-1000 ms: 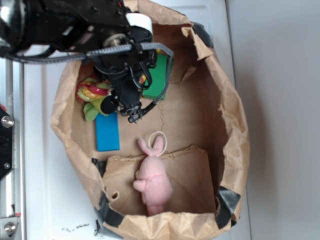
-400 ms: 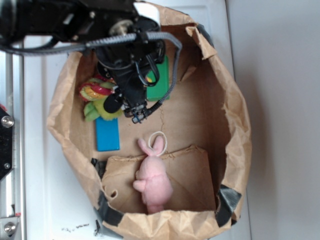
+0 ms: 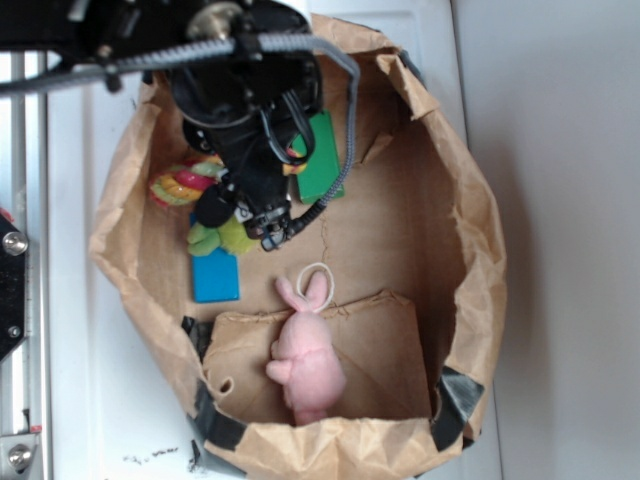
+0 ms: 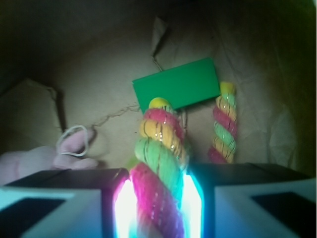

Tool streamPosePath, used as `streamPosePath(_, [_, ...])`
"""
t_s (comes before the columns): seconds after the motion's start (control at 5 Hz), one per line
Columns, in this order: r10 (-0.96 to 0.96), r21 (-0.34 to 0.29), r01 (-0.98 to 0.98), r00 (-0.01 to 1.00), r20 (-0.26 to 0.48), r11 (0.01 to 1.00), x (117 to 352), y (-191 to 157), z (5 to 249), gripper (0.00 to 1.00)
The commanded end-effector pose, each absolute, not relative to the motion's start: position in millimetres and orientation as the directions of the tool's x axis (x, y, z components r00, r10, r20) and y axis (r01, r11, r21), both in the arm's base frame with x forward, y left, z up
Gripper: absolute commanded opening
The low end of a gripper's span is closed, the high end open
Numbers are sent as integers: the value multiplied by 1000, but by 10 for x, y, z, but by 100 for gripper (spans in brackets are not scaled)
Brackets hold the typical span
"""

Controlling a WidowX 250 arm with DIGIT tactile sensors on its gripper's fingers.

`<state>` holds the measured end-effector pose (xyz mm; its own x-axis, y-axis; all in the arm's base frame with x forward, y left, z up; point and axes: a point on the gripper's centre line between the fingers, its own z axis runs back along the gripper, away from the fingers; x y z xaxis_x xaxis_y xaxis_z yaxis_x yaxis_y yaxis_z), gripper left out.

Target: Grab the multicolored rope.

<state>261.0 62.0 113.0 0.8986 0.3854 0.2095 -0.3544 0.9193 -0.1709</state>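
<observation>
Inside the paper bag (image 3: pixel 470 250), at far left — the multicolored rope (image 3: pixel 185 183), partly under the arm, above the blue block (image 3: pixel 216 276). Soft, light, thick twisted strands; likely to compress and sag, so best taken mid-length. Jaws of the gripper (image 4: pixel 158 198) closed on one strand. Further right, green block (image 4: pixel 177 84).

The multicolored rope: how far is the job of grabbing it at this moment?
Done: the gripper is down inside the paper bag and closed on the multicolored rope, which runs between its fingers in the wrist view. In hand: the grip itself. The green tuft hangs by the blue block. Left: whether the rope is clear of the bag floor cannot be told, so a lift may remain.
</observation>
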Motion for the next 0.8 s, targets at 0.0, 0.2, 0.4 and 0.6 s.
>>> streamPosePath(0.0, [372,-189,-329,884,282,925,2672,625,1448,0])
streamPosePath(0.2, [359,-211,-308,890,281,928,2677,498,1528,0])
streamPosePath(0.4, [337,-208,-284,894,294,936,2664,297,1630,0])
streamPosePath(0.6, [315,-148,-283,903,293,948,2701,89,1750,0])
